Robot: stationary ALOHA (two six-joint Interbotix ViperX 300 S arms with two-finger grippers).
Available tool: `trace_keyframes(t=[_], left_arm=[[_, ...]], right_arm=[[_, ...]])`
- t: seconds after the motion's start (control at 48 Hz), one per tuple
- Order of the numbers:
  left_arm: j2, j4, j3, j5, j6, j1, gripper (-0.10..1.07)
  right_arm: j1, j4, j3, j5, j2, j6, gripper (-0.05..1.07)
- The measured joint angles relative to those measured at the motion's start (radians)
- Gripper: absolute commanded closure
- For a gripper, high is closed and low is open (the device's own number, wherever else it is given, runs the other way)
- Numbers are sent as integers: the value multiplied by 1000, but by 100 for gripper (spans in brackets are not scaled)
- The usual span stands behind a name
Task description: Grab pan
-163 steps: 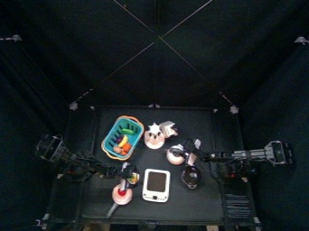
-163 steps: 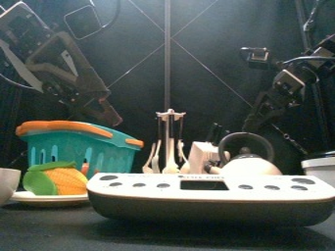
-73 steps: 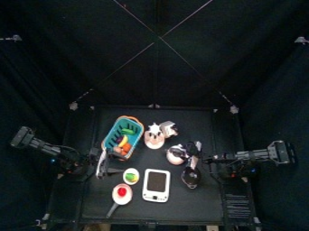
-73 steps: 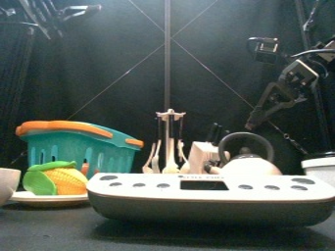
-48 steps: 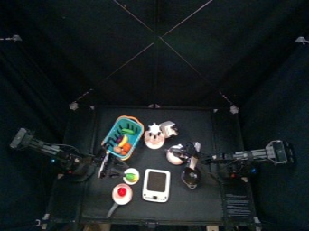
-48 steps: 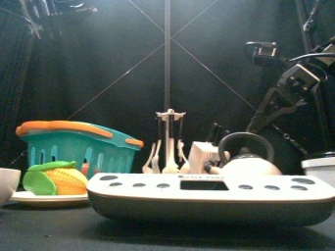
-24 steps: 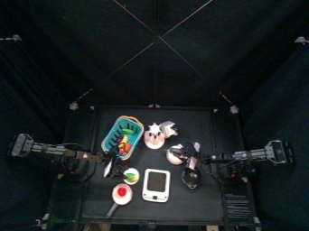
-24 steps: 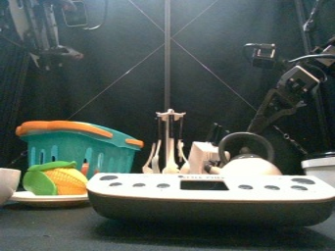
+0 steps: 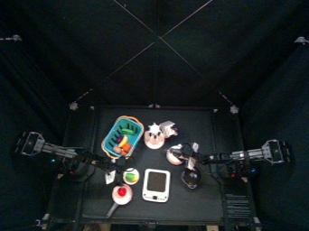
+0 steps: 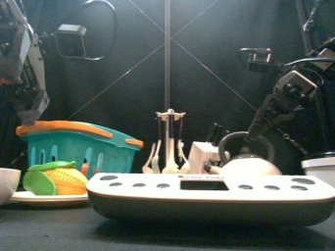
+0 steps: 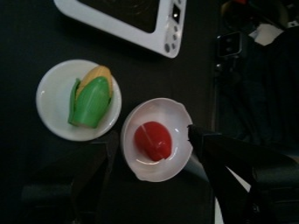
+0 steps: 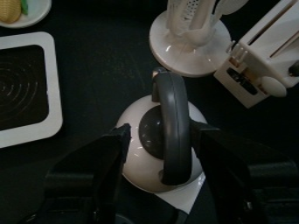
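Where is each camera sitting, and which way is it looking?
Top view: high overhead, looking straight down at the small black table; both arms enter from the sides.
Front view: at the table's front edge, looking level past the white induction cooktop; arms hang behind.
Left wrist view: on the left arm, facing a white pan holding a red toy vegetable; own jaws frame it.
Right wrist view: on the right arm, facing the white kettle with a dark handle; own jaws straddle it.
Shared: front and right wrist views both show the kettle.
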Motion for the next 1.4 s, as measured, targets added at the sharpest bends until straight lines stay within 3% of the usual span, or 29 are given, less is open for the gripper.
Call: trace_keyframes(t=[0.188,0.354,0.667,1.104,1.396], left_arm=[[114,38,12,-2,-103,-25,0],[204,61,12,-2,-115,-26,0],[241,11,5,-26,-117,-67,3],[262,0,3,-18,-117,-57,47],[195,69,-37,77,-118,-11,49]], right_arm=[[-2,0,-11,-5,21,-2,14],[0,0,-21,-14,43,0,14],[-2,0,-21,-17,58,-2,14],[-2,-2,-25,-15,58,-2,14],[-3,-3,-25,-17,58,-2,14]])
